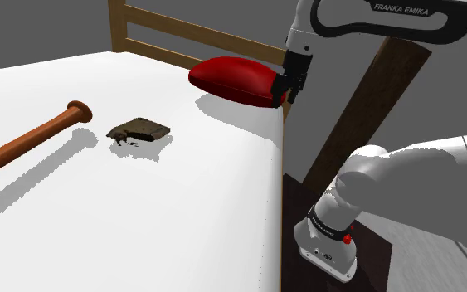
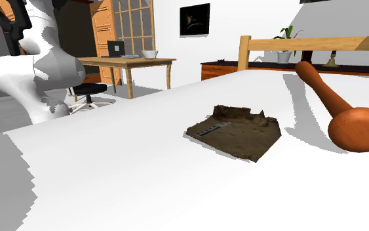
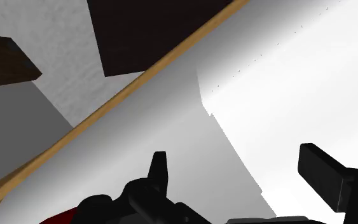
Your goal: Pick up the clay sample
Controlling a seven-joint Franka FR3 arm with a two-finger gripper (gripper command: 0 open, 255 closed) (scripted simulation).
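Shoulder view first: a white bed (image 1: 140, 224) is seen taking up most of the picture, with a wooden headboard (image 1: 117, 25) at the far end. The clay sample (image 1: 141, 131), a flat, rough, dark brown slab, is laid on the bed a bit left of the middle. A reddish-brown baseball bat (image 1: 24, 143) is laid just to its left, knob end toward the slab, and the two are kept apart. A red pillow (image 1: 233, 80) is set at the far right of the bed, by the headboard. The white arm (image 1: 414, 166) is seen reaching up from the lower right. The black gripper (image 1: 288, 87) is held right at the pillow's right end, well apart from the clay. Whether the pillow is actually touched can't really be told from here.

Second exterior view: the clay sample (image 2: 237, 131) is seen up close from low over the bed, lying flat, with the baseball bat (image 2: 347, 118) near on its right. Part of the arm (image 2: 38, 79) is caught at the left edge. Far behind, a wooden desk (image 2: 127, 62), a black office chair (image 2: 88, 92) and a potted plant (image 2: 286, 33) can be made out.

Wrist view: the two black fingers (image 3: 160, 168) are spread wide apart, with plain white bed seen through the gap, so the gripper (image 3: 241, 172) isn't clamped on anything. A wooden bed rail (image 3: 139, 77) is seen running slantwise beyond the fingers, with grey floor (image 3: 82, 89) past it.
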